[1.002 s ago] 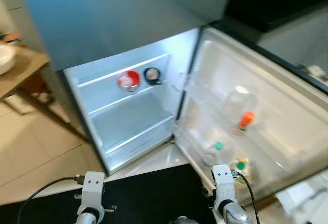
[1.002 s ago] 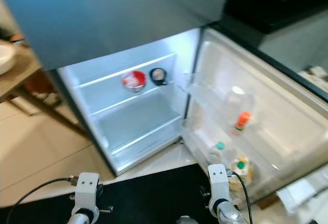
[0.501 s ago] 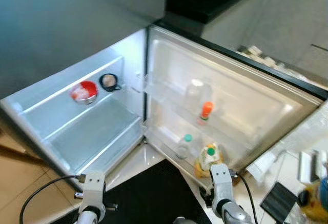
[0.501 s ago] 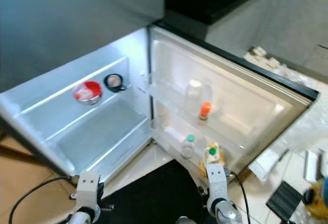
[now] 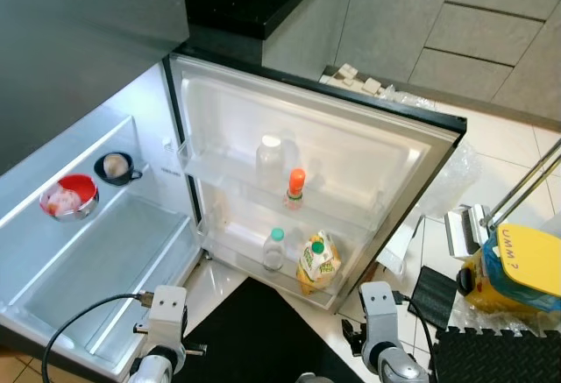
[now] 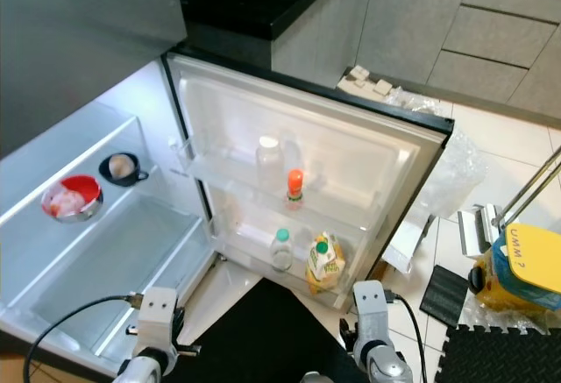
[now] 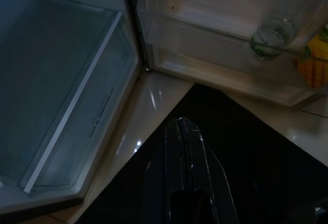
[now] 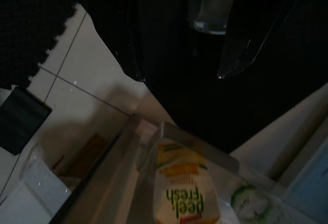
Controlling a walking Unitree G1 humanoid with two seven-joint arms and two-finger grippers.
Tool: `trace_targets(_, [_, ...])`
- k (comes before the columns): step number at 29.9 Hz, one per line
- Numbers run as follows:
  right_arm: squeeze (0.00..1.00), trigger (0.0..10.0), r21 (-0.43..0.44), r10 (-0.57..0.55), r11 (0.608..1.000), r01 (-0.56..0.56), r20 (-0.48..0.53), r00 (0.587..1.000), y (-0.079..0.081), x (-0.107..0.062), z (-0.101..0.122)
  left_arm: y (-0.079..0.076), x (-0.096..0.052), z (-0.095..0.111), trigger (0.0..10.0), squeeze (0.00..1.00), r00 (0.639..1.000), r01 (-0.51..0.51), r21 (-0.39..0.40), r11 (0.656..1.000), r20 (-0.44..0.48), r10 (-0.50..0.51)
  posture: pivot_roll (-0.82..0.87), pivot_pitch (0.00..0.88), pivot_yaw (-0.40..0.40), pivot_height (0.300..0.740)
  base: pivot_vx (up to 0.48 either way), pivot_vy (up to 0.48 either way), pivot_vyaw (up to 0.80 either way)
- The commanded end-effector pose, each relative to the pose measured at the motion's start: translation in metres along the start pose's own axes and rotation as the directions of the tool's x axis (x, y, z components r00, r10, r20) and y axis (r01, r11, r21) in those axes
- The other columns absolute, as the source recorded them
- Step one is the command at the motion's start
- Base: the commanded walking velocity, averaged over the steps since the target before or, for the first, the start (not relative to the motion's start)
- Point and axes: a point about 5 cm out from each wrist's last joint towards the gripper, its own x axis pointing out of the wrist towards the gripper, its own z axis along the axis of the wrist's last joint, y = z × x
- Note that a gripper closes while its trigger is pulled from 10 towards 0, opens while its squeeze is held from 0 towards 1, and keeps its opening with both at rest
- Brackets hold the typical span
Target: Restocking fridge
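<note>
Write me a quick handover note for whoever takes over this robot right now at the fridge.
Left gripper: shut, empty, hanging idle above the black mat.
Right gripper: hanging low by the fridge door, holding nothing.
Door bins: juice carton, green-capped bottle, orange-capped bottle, clear jar.
Fridge shelf: red bowl, dark cup.
Household things, including a yellow-lidded container, sit on the floor at the right.
Left to do: restock the fridge.

Home kitchen: fridge (image 5: 307,146), cabinets (image 5: 456,32).
</note>
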Motion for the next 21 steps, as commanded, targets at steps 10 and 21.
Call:
trace_targets(10, [0.00, 10.0, 0.033, -0.014, 0.999, 0.015, -0.018, 1.000, 0.005, -0.001, -0.006, 0.011, 0.000, 0.000, 10.0, 0.00, 1.000, -0.010, 0.017, 1.000, -0.018, 0.010, -0.08, 0.088, 0.028, 0.740, 0.000, -0.080, 0.00])
trace_targets(21, [0.00, 10.0, -0.005, -0.035, 0.999, 0.035, -0.021, 0.999, -0.007, -0.004, -0.008, -0.001, -0.002, -0.006, 10.0, 0.00, 1.000, -0.011, -0.033, 0.999, -0.027, 0.010, -0.13, 0.090, 0.003, 0.740, 0.000, -0.347, 0.00])
